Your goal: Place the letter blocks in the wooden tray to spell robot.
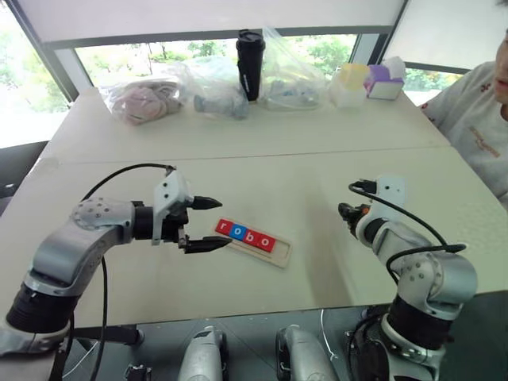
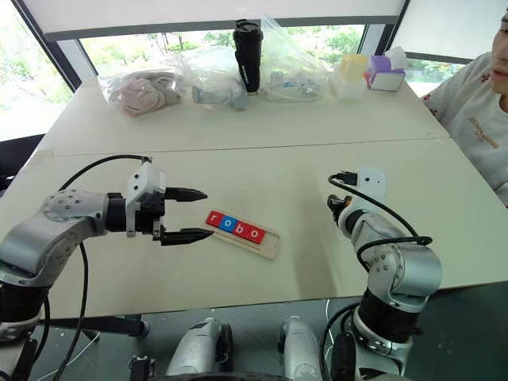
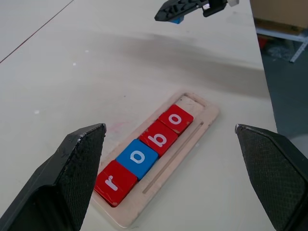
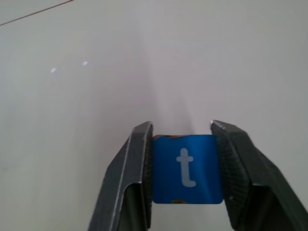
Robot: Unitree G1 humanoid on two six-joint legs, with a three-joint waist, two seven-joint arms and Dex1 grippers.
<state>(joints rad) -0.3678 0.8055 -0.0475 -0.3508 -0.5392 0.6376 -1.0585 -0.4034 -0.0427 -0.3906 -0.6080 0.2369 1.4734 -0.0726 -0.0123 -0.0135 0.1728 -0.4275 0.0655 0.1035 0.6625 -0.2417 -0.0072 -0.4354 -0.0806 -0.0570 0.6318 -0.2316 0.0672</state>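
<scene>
The wooden tray (image 1: 280,255) lies on the table in front of me. Four letter blocks sit in it side by side: a red r (image 3: 115,182), a blue o (image 3: 138,158), a red b (image 3: 159,138) and a red o (image 3: 175,118). The tray's right end (image 3: 207,115) is bare wood. My left gripper (image 1: 217,223) hovers open at the tray's left end, its fingers wide apart. To the right of the tray and above the table, my right gripper (image 1: 346,213) is shut on a blue t block (image 4: 186,168), with the letter facing up.
Along the table's far edge stand several plastic bags (image 1: 210,87), a black tumbler (image 1: 251,63), a pale container (image 1: 349,83) and a purple tissue box (image 1: 386,81). A person in a white shirt (image 1: 476,119) sits at the right. A seam (image 1: 238,156) crosses the table.
</scene>
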